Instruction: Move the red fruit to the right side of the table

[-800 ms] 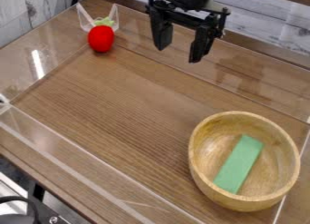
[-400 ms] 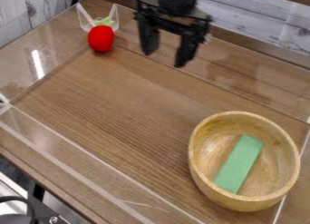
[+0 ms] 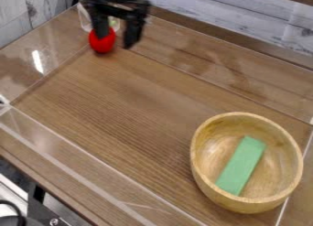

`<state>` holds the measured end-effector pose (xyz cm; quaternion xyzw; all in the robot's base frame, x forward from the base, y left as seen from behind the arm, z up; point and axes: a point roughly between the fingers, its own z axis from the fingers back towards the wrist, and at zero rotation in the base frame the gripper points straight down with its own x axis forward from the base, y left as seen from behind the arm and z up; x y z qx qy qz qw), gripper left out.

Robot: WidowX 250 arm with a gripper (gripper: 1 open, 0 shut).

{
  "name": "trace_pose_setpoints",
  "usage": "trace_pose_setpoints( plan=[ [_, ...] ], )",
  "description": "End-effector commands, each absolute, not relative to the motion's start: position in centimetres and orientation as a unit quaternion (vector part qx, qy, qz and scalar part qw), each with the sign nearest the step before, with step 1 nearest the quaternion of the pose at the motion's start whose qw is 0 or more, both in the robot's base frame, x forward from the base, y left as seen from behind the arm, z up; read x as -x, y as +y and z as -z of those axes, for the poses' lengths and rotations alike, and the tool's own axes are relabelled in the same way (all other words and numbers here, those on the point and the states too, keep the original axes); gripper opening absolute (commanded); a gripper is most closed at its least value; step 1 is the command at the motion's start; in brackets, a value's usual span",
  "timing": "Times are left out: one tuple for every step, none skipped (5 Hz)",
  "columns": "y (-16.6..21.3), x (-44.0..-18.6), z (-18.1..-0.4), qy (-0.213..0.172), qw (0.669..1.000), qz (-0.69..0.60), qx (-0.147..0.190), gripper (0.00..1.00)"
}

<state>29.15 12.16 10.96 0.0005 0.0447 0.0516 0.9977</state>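
While our pincer (image 3: 113, 33) hangs pointing down at the far left corner of the table (image 3: 123, 102), we see its two dark fingers spread wide with nothing held. Below and just behind the left finger sits the red fruit (image 3: 102, 41), a small rounded strawberry-like toy resting on the wood close to the clear acrylic wall. We cannot tell whether either finger touches it yet.

We judge the fruit to be light and probably hard plastic or firm foam, smooth enough to slip or roll if it is pinched off centre. Its leafy top is hidden by the pincer here. We would take hold across the widest part of the red body, low on its sides, with a gentle squeeze.

Well apart, at the near right, a round wooden bowl (image 3: 206, 138) holds a flat green block (image 3: 242, 165). The wood-grain surface between them lies bare.
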Motion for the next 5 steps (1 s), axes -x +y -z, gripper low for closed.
trace_pose_setpoints(
  plan=[
    [14.8,-30.7,-10.8,0.006,0.998,-0.052,-0.018,1.0],
    [16.2,-31.2,-9.3,-0.002,0.998,-0.067,-0.021,1.0],
    [17.9,-32.5,-9.2,-0.01,0.997,-0.077,-0.024,1.0],
    [19.3,-33.8,-9.1,-0.013,0.996,-0.089,-0.025,1.0],
    [20.3,-34.8,-8.8,-0.013,0.995,-0.1,-0.024,0.0]
  ],
)
